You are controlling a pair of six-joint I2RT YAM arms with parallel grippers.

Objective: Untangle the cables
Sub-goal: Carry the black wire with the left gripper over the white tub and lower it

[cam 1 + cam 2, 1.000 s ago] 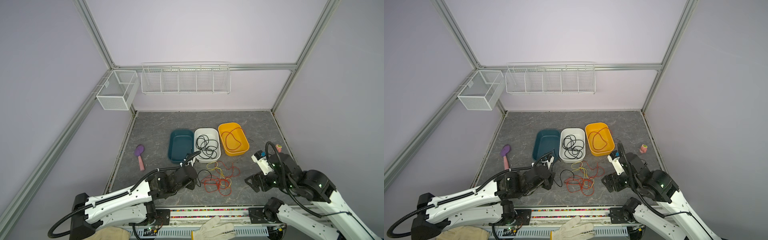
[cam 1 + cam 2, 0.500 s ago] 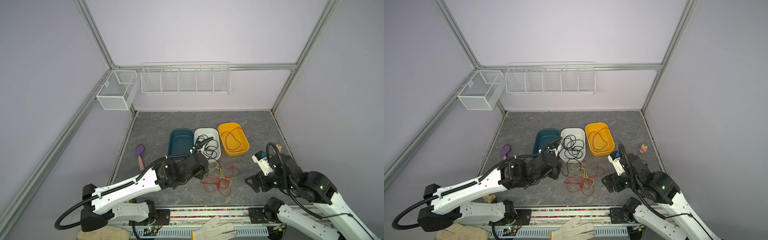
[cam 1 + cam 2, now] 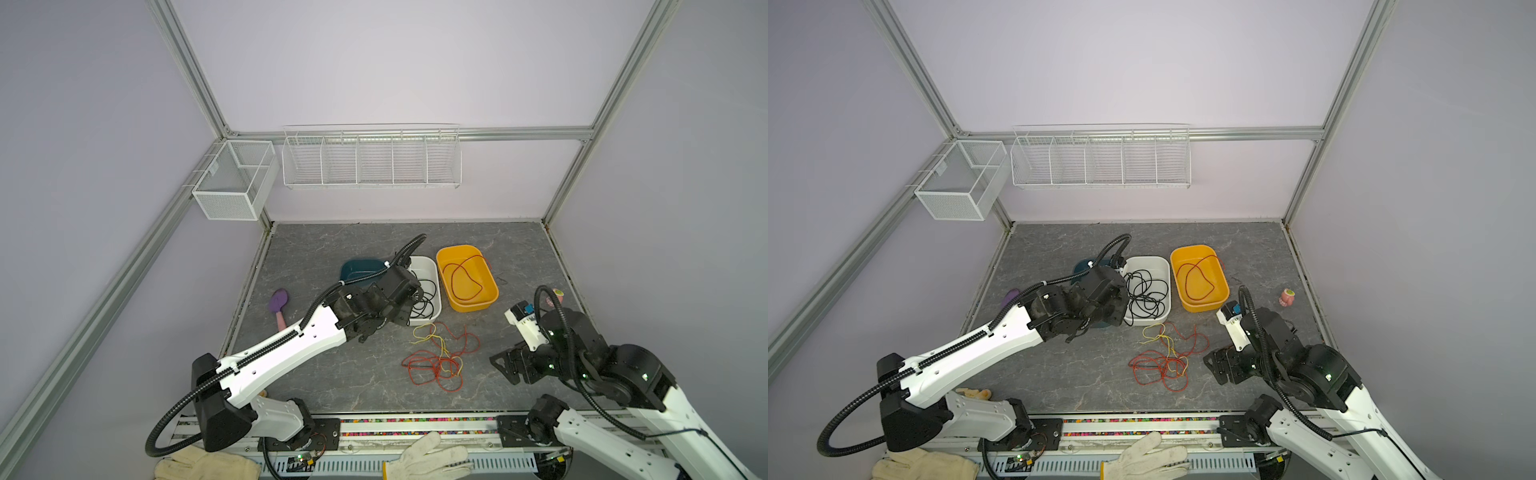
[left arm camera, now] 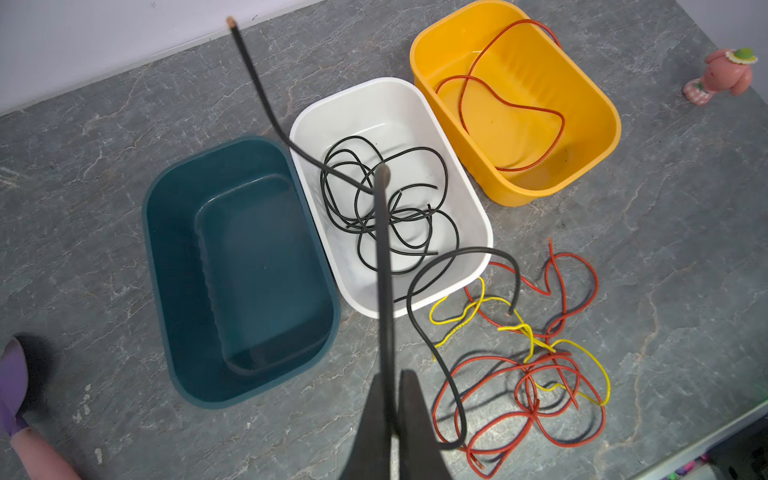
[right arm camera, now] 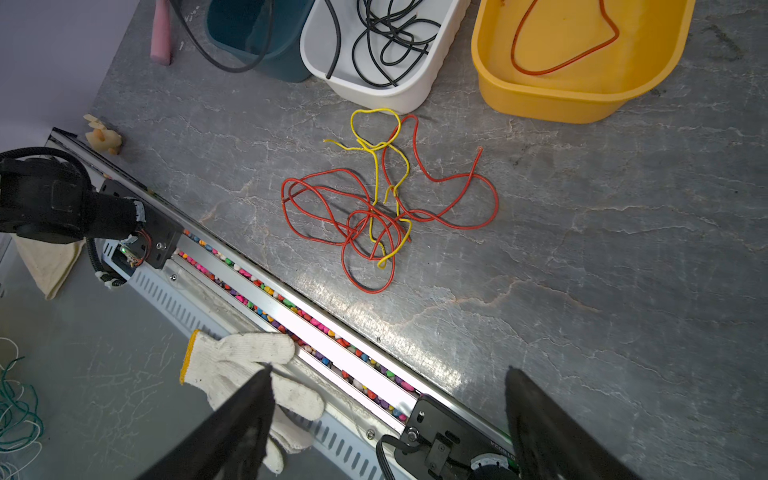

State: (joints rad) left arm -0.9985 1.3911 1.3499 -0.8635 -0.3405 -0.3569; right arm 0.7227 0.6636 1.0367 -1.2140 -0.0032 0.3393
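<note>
Red and yellow cables point(image 3: 436, 361) lie tangled on the grey table in front of the bins, also seen from the right wrist as a tangle point(image 5: 374, 208). Black cables point(image 4: 386, 208) are coiled in the white bin point(image 4: 478, 216). One red cable point(image 4: 519, 108) lies in the yellow bin point(image 4: 598, 104). My left gripper point(image 4: 392, 376) is shut on a black cable point(image 4: 384, 270), held above the near left corner of the white bin, with loose ends curling up and over the tangle. My right gripper point(image 5: 387, 370) hangs open and empty over the table's front edge, right of the tangle.
An empty teal bin point(image 4: 241, 270) stands left of the white one. A purple and pink spatula point(image 3: 277, 303) lies at the left, a pink figure point(image 3: 1286, 297) at the right. White gloves point(image 3: 428, 457) lie off the front rail. Wire baskets point(image 3: 370, 158) hang on the back wall.
My left arm has reached back from the table's front towards the white bin, carrying the black cable away from the red and yellow tangle. The right arm has stayed put.
</note>
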